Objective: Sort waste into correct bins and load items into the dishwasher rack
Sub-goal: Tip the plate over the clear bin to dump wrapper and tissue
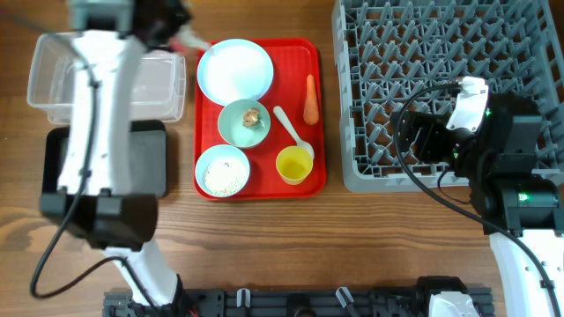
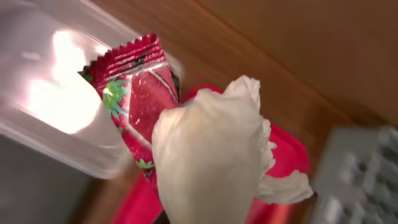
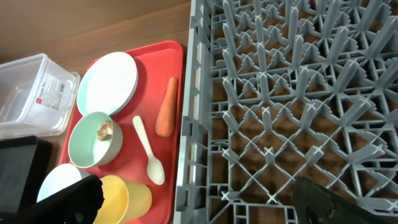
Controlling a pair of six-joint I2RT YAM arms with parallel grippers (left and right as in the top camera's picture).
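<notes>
While hanging close against the left wrist lens, fills the middle of that view: red-and-white wrapper [image 2: 140,93] with white tissue [image 2: 211,155] bunched in front of it. Aloft toward the far-left corner of the bench, at the right-hand rim of the clear tub [image 1: 53,75], not yet squarely above its opening. Carried by the left gripper [image 1: 181,33], judging by how both pieces hang in the air. Jaws hidden behind the tissue, so judged rather than seen to be closed on the pair.

Just beside the tub, nearer along the left edge: black tray [image 1: 145,158], partly under the left arm. Mid-bench toward the far edge: red tray [image 1: 291,57], bearing plate [image 1: 234,70], a bowl [image 1: 244,121] with a brownish lump [image 1: 252,116], a second bowl [image 1: 210,158] with rice [image 1: 222,176], yellow cup [image 1: 293,165], spoon [image 1: 291,129] and, along its right side, carrot [image 1: 310,99]. Filling the far-right corner: grey rack [image 1: 493,35]. Above the rack's near edge: right gripper [image 3: 196,186], jaws spread wide, holding nothing.

Step in hand, as judged: waste sorting, with wrapper and tissue poised for a bin. Carrot, rice and lump not yet binned, and dishes all on the red tray. Next calls for a short carry leftward until fully over the tub, then parting the jaws and checking that both pieces drop, since tissue may cling.
</notes>
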